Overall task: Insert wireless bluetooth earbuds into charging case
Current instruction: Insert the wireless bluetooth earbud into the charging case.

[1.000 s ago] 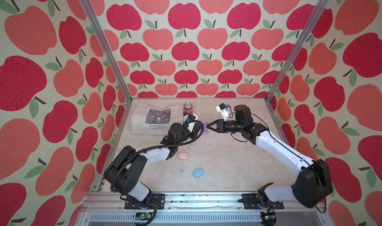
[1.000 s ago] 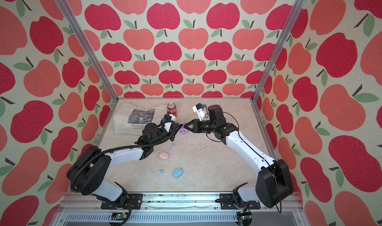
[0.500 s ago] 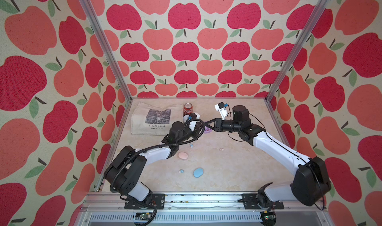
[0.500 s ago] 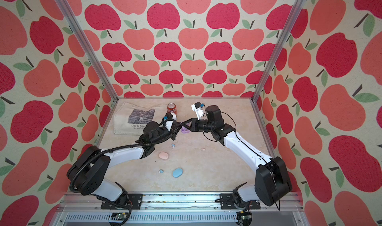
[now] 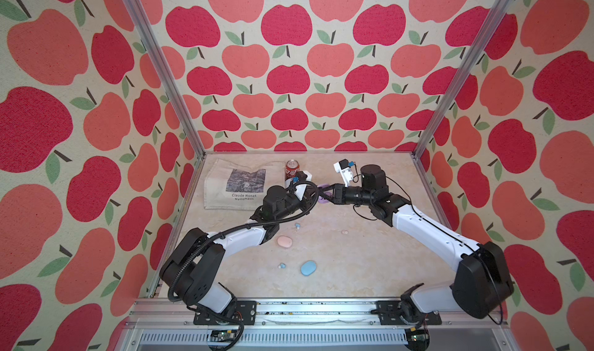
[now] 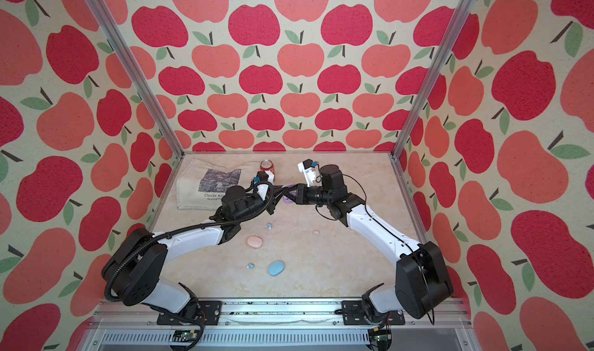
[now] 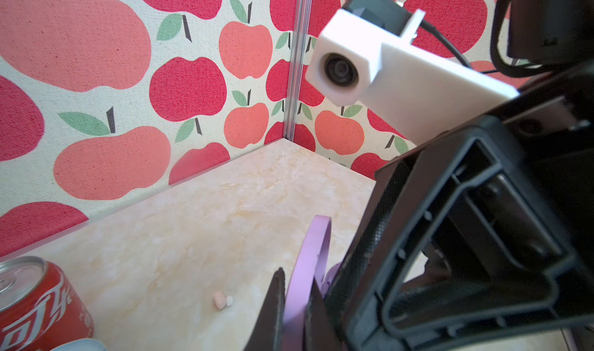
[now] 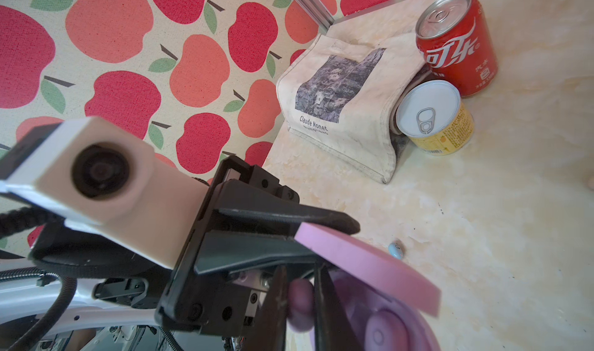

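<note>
The purple case is held open between the two arms, toward the far side of the table. Its lid is pinched at the edge by the left gripper, whose jaws are pressed together on the thin shell. A purple earbud is clamped between the nearly closed jaws of the right gripper, just beside the open base. A second purple bud appears to be seated in one well of that base, although the view there is cut off and this cannot be confirmed. The earbuds are judged to be very light, rigid and smooth. Being rounded, they are liable to roll or to slip out of a grip, so each is best taken across its broader body with light force. The case is judged to be equally light and hard, with the hinge as its likely weak point. It is best restrained at the lid rim or the base and not twisted. One light blue earbud lies near the pink case. Another blue earbud lies near the blue case, and a pink earbud lies apart on the bare surface. Both of these cases lie shut, so their contents are not visible.
</note>
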### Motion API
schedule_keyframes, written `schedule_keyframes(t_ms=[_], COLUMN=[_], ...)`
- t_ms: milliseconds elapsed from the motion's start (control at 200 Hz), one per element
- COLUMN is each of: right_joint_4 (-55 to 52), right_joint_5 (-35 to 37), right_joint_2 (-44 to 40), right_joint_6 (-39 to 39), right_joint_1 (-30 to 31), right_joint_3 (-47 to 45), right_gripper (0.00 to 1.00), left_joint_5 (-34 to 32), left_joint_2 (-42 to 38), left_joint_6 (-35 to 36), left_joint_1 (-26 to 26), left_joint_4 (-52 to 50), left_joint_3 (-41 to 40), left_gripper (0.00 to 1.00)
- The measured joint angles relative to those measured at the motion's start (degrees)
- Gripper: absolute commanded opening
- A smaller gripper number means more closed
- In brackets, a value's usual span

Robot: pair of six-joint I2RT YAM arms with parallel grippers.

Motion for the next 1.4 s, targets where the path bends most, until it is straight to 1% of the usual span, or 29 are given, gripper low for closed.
schedule_keyframes(t_ms=[105, 190, 415, 450, 555, 625, 905, 1066, 1201, 1246, 1396], right_joint_4=[0.00, -0.07, -0.72, -0.81, -1.18, -1.64, -4.70, -6.47, -6.88, -7.30, -10.34], right_joint_5=[0.04, 0.07, 0.70, 0.83, 1.07, 1.20, 2.71, 3.50, 4.70, 6.45, 13.55], right_joint_2=[0.00, 0.00, 0.00, 0.00, -0.02, -0.02, -0.74, -3.98, -8.28, -10.14, -15.61], right_joint_6=[-0.02, -0.02, -0.74, -0.94, -1.68, -2.19, -3.69, -4.87, -5.70, -5.62, -4.85], right_joint_1=[0.00, 0.00, 0.00, 0.00, 0.11, 0.22, 0.15, -0.48, -2.34, -3.54, -9.81], right_joint_3=[-0.02, -0.02, 0.00, 0.00, 0.02, 0.22, 3.45, 4.92, 5.33, 5.33, 4.63], right_gripper=[0.12, 0.15, 0.29, 0.32, 0.35, 0.40, 0.43, 0.44, 0.46, 0.50, 0.51], left_joint_5=[0.00, 0.00, 0.00, 0.00, 0.00, 0.00, 0.00, -0.17, -0.02, 0.39, 3.06], left_joint_2=[-0.22, -0.26, -0.26, -0.26, -0.26, -0.26, -0.24, -0.22, -0.07, 0.20, 2.49], left_joint_6=[0.00, 0.00, 0.02, 0.02, 0.04, 0.02, 0.00, -0.13, -0.09, 0.15, 3.26], left_joint_1=[0.00, 0.00, 0.00, 0.00, 0.00, 0.00, 0.00, 0.00, 0.00, 0.00, -1.05], left_joint_4=[0.00, 0.00, -0.02, -0.04, -0.68, -0.98, -0.61, 0.68, 0.70, 0.68, 0.09], left_joint_3=[0.00, 0.00, 0.00, 0.00, 0.00, 0.00, -0.09, -0.59, -1.01, -1.03, -0.72], left_gripper=[0.00, 0.00, 0.00, 0.00, 0.00, 0.00, 0.00, 0.00, 0.00, 0.00, 0.00])
